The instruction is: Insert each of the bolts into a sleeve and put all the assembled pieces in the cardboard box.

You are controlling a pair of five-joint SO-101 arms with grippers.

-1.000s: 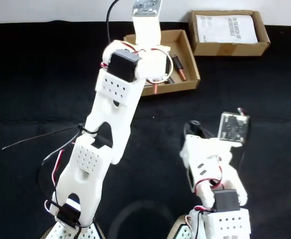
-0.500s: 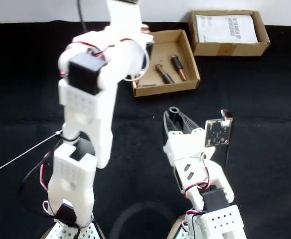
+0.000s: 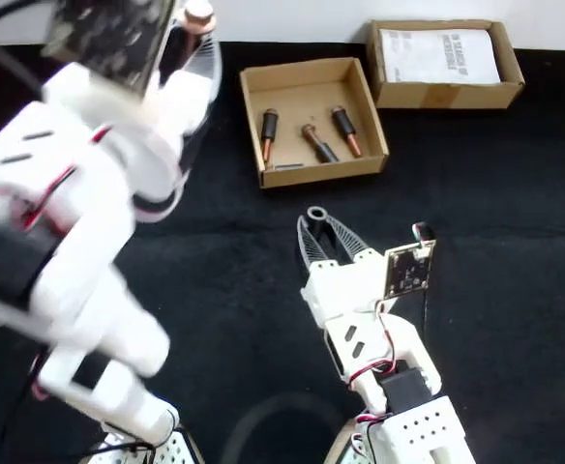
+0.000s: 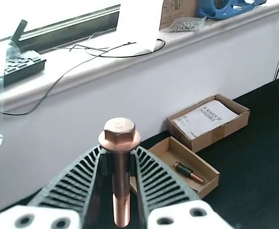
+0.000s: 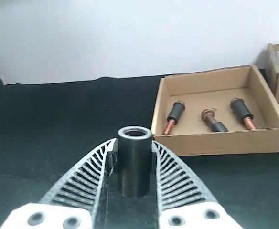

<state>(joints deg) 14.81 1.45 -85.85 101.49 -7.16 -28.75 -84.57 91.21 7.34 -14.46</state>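
In the high view the left arm [image 3: 79, 222] is blurred and cut off by the top and left edges; in the left wrist view a finger [image 4: 163, 186] hides part of the box [image 4: 177, 152].

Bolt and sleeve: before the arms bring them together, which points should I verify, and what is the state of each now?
1. Bolt gripped between the left fingers, head past the tips: ok.
2. Sleeve gripped between the right fingers, open end past the tips: ok.
3. Bolt lined up with the sleeve's hole: not ok; in the high view they are far apart.
4. Sleeve's hole free inside: cannot tell, it is dark.
5. Room in the cardboard box: ok; three assembled pieces lie there with bare floor between them.
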